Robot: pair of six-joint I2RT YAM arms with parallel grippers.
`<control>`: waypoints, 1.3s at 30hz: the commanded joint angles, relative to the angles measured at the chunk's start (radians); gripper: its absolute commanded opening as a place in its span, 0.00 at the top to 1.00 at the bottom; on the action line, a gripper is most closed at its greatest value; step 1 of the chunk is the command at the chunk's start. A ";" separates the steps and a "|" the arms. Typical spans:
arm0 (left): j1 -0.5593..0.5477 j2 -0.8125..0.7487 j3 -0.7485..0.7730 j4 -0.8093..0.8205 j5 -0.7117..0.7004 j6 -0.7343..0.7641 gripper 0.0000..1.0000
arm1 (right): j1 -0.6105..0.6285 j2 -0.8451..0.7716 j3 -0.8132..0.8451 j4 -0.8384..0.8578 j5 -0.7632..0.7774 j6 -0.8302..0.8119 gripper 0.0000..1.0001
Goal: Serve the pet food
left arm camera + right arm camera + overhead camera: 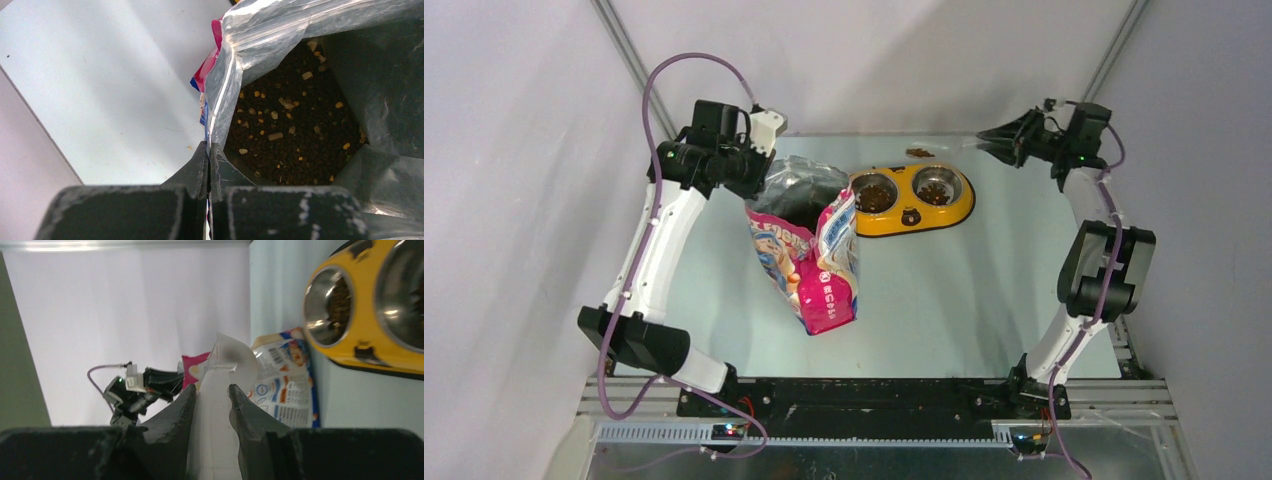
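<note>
Item: pet food (295, 130), lying in the open bag (809, 265) left of the yellow double bowl (939, 218), also in both its cups. My left gripper (208, 147) pinches the bag's rim; my right gripper (212, 390), right of the bowl, clamps the clear scoop (230, 355).

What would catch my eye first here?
The pink-and-blue cat food bag stands open left of centre, its rim pinched by the left gripper, dark kibble showing inside. Right of it, farther back, a yellow double bowl holds kibble in both cups, and the right gripper grips a clear scoop.
</note>
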 commanded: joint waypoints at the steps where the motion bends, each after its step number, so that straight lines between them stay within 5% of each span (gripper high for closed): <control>1: 0.005 -0.040 0.021 0.033 0.043 -0.030 1.00 | -0.060 -0.007 0.008 -0.079 0.035 -0.151 1.00; 18: 0.002 -0.114 -0.038 0.051 0.065 -0.060 1.00 | -0.108 0.096 0.144 -0.432 0.257 -0.553 1.00; 25: 0.003 -0.124 -0.045 0.055 0.066 -0.060 1.00 | -0.034 0.100 0.263 -0.613 0.540 -0.789 1.00; 39: 0.002 -0.144 -0.055 0.063 0.085 -0.068 1.00 | 0.159 0.096 0.417 -0.698 0.894 -1.110 1.00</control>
